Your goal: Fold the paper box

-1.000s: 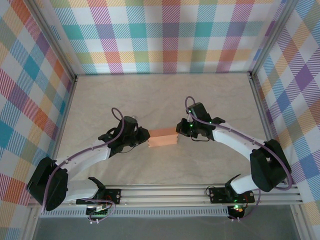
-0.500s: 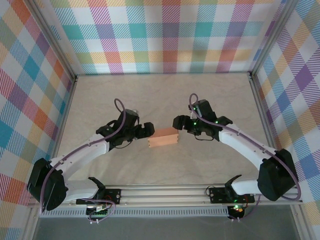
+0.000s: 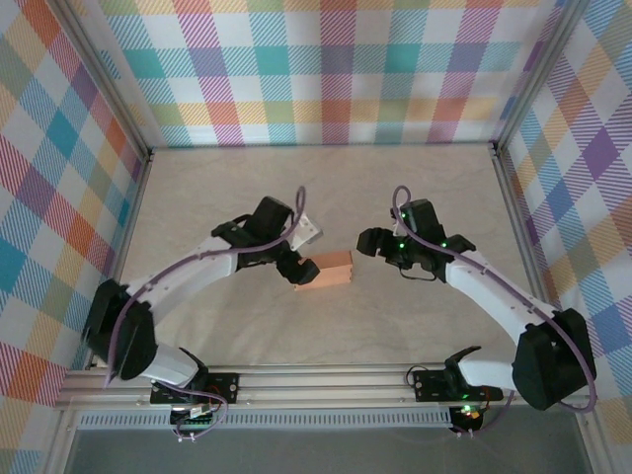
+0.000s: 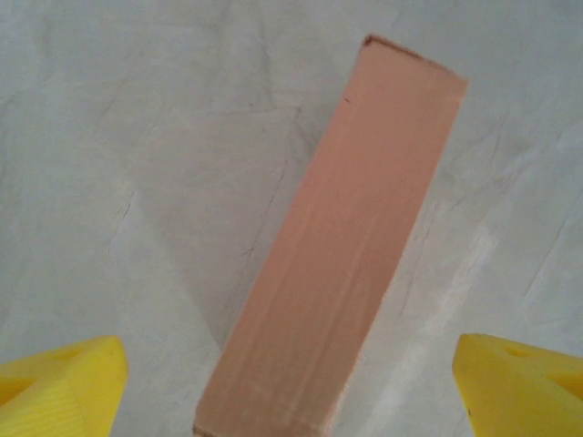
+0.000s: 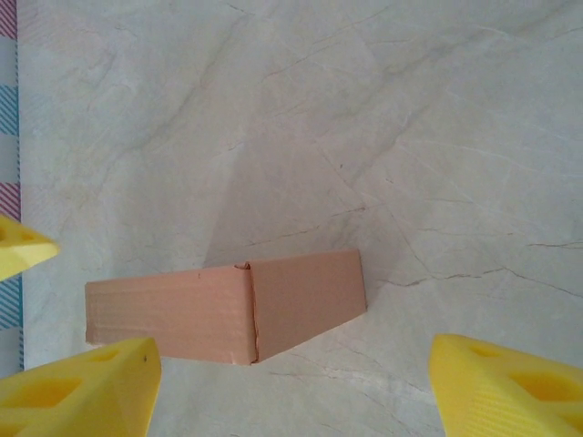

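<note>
The paper box point(image 3: 324, 270) is a small, closed, salmon-orange box. It lies flat near the middle of the pale bench point(image 3: 217, 197), and nothing is holding it. In the left wrist view the box point(image 4: 346, 246) looks long and thin, with one short end close to the camera and the other end pointing away. In the right wrist view the box point(image 5: 228, 309) shows a long side and a short end that meet at a corner. The left hand point(image 3: 304, 252) is at the left end of the box. Its yellow fingers point(image 4: 64, 387) are wide apart, with bare bench showing between each one and the box. The right hand point(image 3: 368, 244) is just off the right end of the box, and its fingers point(image 5: 506, 391) are spread wide too, gripping nothing. Behind the box, at the far edge of the bench, stands a bright checked wall point(image 3: 336, 69).
</note>
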Motion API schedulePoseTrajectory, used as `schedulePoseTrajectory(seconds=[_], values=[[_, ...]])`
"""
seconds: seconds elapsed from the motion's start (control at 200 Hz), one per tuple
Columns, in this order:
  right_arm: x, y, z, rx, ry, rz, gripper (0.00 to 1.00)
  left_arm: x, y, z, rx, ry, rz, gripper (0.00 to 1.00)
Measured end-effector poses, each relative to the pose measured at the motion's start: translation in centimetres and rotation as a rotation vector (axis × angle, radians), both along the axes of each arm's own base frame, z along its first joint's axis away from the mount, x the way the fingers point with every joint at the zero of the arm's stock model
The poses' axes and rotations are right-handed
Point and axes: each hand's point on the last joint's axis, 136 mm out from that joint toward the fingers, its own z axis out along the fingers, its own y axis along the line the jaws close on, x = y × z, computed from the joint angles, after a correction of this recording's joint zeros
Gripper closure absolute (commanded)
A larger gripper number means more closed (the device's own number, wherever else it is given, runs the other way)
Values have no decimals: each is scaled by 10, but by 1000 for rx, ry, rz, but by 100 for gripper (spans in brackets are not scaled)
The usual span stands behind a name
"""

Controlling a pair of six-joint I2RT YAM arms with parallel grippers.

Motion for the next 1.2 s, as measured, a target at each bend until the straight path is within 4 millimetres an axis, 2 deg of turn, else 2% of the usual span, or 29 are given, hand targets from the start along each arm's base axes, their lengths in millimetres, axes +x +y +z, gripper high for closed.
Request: schedulePoseTrajectory(seconds=[0.12, 0.225, 0.245, 0.315, 0.38, 0.58, 0.625, 0.64, 0.67, 0.82, 1.015, 1.2], values=[[-2, -8, 2, 1, -16, -12, 23, 4, -3, -17, 98, 24, -114, 17], [-6, -13, 2, 0, -17, -20, 23, 2, -1, -30, 168, 62, -186, 31], [-7, -13, 2, 0, -17, -22, 23, 1, 0, -31, 181, 67, -204, 37], [-8, -16, 2, -3, -17, -29, 23, -1, 1, -36, 212, 89, -242, 40], [-9, -18, 2, -5, -18, -32, 23, -4, 3, -40, 234, 103, -272, 52], [-10, -20, 0, -11, -13, -39, 23, -13, 4, -40, 259, 112, -323, 52], [-10, -21, -1, -11, -12, -42, 23, -14, 3, -39, 258, 106, -326, 55], [-10, -21, -1, -12, -12, -42, 23, -13, 3, -39, 259, 102, -326, 61], [-10, -21, -1, -13, -13, -43, 23, -13, 3, -38, 258, 93, -323, 63], [-10, -21, -1, -15, -9, -44, 23, -8, 8, -34, 262, 12, -291, 59], [-10, -22, -4, -20, 0, -45, 23, 18, 13, -24, 330, -219, -233, 59], [-10, -24, -11, -33, 23, -54, 23, 41, 6, -34, 437, -434, -232, 59]])
